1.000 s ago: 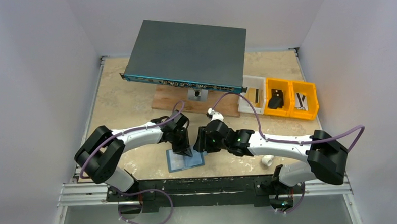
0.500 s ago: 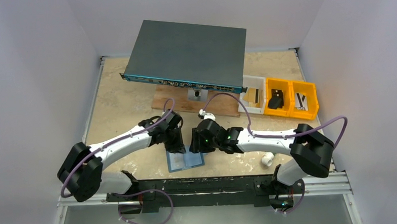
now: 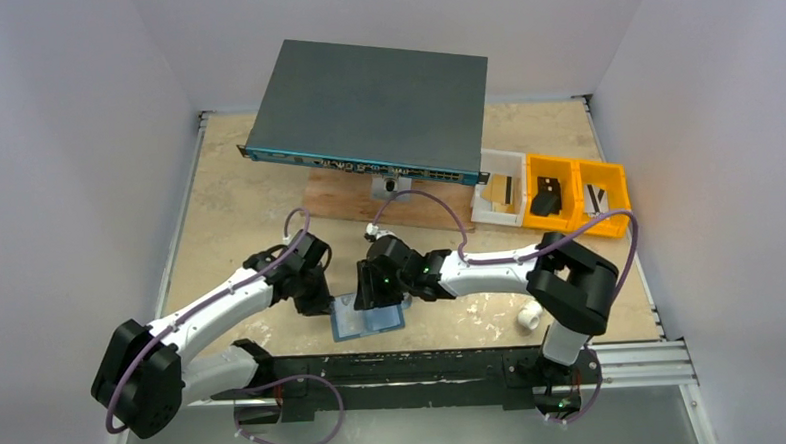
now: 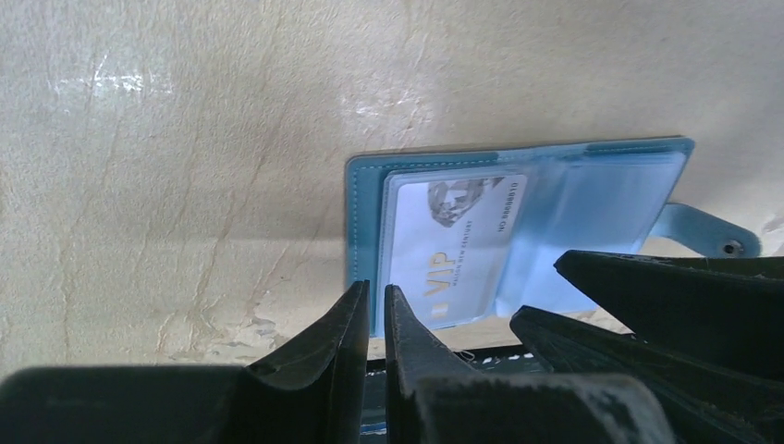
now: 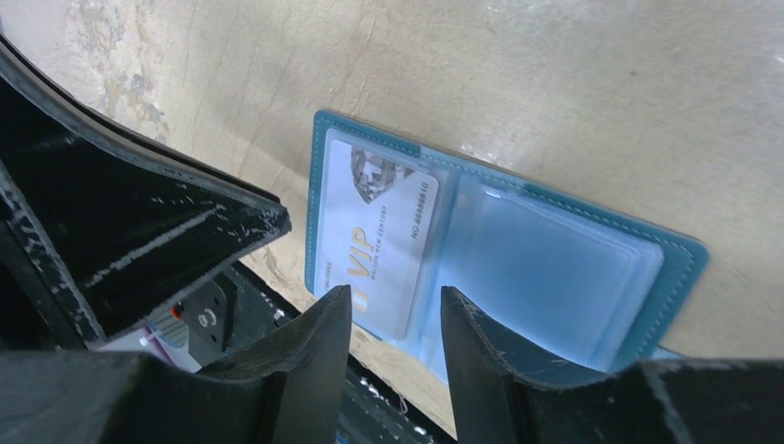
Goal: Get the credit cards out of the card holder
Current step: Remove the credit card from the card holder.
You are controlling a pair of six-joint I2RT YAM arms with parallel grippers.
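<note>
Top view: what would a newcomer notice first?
The big grey box at the table's rear dominates, with yellow bins beside it. Near the front edge, both grippers hang over the open blue card holder: left gripper shut, right gripper open. A pale VIP card sits in one clear sleeve.

Top external: high above the near edge, facing down over the whole desk [image 3: 228,209]. Wrist views: close, facing down past left tool [image 4: 376,290] and right tool [image 5: 396,298]. All share the card holder [image 3: 359,326].
</note>
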